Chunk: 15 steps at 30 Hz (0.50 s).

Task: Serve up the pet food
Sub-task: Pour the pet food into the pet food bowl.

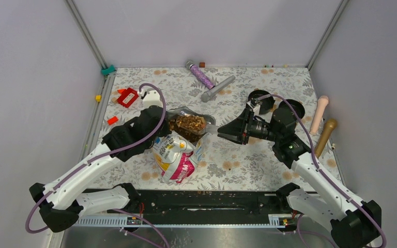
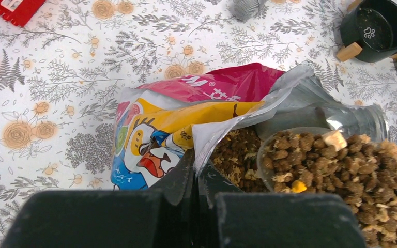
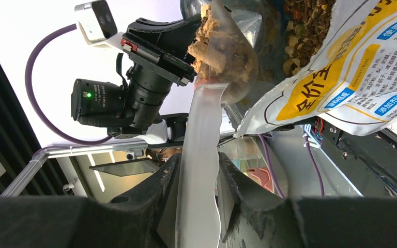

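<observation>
The yellow, white and magenta bag [image 1: 178, 157] stands upright mid-table with its silver mouth open upward. Brown pet food [image 1: 187, 124] fills a clear scoop [image 2: 269, 150] at that mouth, and more kibble [image 2: 238, 155] lies inside the bag [image 2: 186, 111]. My left gripper [image 2: 197, 175] is shut on the bag's silver lip and holds it up. My right gripper [image 3: 199, 175] is shut on the scoop's frosted handle [image 3: 199, 129], with the heaped scoop bowl [image 3: 222, 51] over the bag's open mouth. In the top view the right gripper [image 1: 219, 130] reaches in from the right.
Two round black bowls [image 1: 261, 98] [image 1: 294, 107] stand behind my right wrist. A purple glitter tube [image 1: 200, 76] and a grey cylinder [image 1: 218, 88] lie at the back. Red pieces [image 1: 127, 96] sit far left. Pink [image 1: 319, 113] and gold [image 1: 325, 135] handles lie at the right edge.
</observation>
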Tool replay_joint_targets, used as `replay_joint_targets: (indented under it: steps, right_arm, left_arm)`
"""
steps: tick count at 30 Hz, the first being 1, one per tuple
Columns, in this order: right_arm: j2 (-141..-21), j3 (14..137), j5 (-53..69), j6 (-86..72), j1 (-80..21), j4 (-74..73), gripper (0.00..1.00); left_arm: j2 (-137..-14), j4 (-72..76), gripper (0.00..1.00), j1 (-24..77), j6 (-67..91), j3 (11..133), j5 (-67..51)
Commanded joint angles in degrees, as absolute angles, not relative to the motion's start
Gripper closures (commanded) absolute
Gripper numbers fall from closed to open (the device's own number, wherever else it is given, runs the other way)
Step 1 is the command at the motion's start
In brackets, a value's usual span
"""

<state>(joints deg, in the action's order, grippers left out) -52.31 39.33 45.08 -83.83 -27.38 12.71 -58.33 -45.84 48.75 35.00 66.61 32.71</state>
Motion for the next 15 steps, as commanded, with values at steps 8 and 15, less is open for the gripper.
replay_joint_targets:
  steps: [8,15]
  right_arm:
    - [-47.9,40.1,42.0,-84.1,-27.1,16.7,1.00]
    - [-46.7,40.0,41.1,-84.5,-26.6,16.5,1.00]
  left_arm:
    - [-55.5,-43.4,1.00,49.1,38.5,67.7,37.9]
    - [-55.9,-43.8,1.00,49.2,39.4,67.8,37.9]
